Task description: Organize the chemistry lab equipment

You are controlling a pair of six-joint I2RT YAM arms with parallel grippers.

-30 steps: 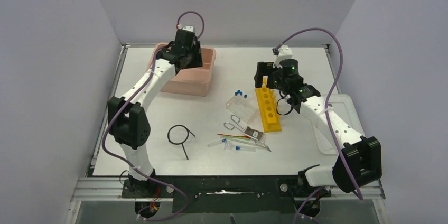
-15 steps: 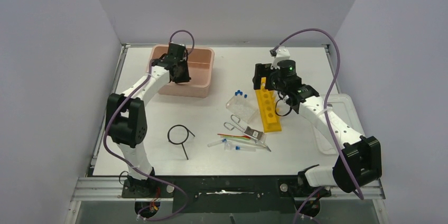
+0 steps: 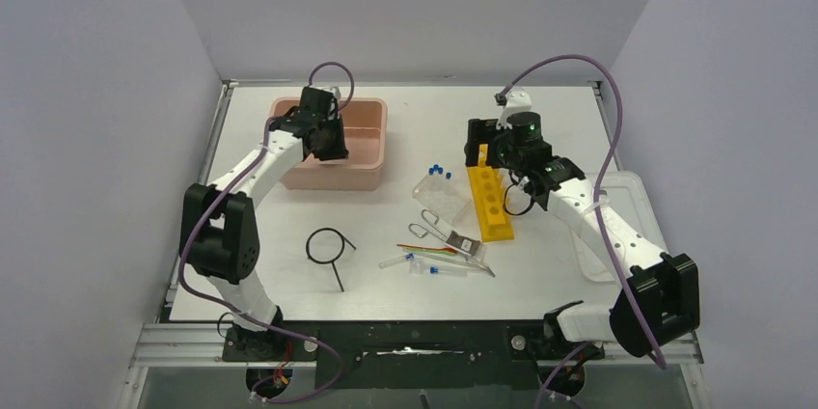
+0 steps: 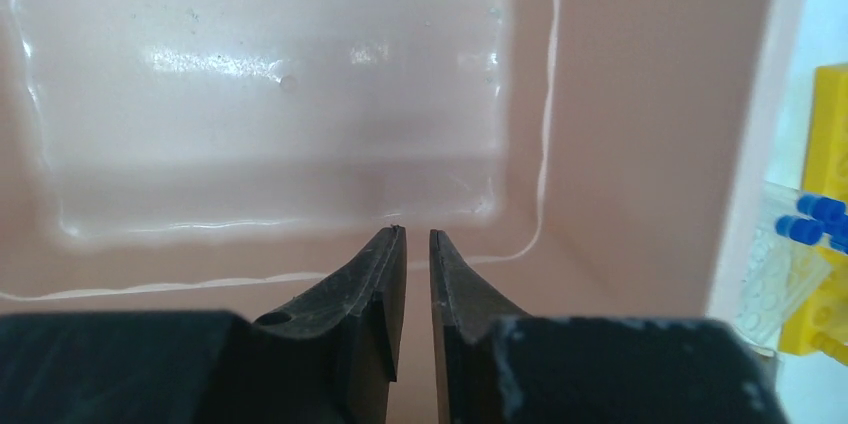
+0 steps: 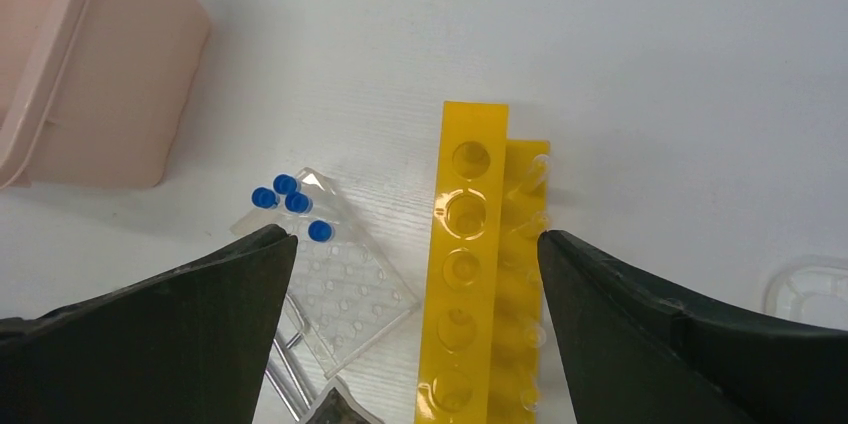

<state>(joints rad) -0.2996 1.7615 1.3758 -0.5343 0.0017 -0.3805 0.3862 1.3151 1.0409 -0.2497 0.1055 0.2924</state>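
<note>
My left gripper (image 3: 329, 143) reaches into the pink tub (image 3: 365, 137) and is almost shut against its near wall; the left wrist view shows the tub's bare bottom (image 4: 270, 94) beyond the almost closed jaws (image 4: 418, 235). My right gripper (image 3: 479, 151) is open wide well above the far end of the yellow holed rack (image 3: 491, 201), which is seen between its jaws (image 5: 417, 235). The clear tube rack (image 3: 443, 195) with blue-capped tubes (image 3: 439, 171) lies left of it. Metal tongs (image 3: 447, 237), coloured sticks (image 3: 431, 250), loose tubes (image 3: 434, 269) and the black wire ring (image 3: 326, 246) lie nearer.
The white lid (image 3: 632, 221) lies at the table's right edge, partly under my right arm. The pink tub stands at the back left near the table's far edge. Grey walls close in on three sides.
My left gripper has pulled back toward the near side and the pink tub has come with it, turning square to the table. My right gripper has barely moved.
</note>
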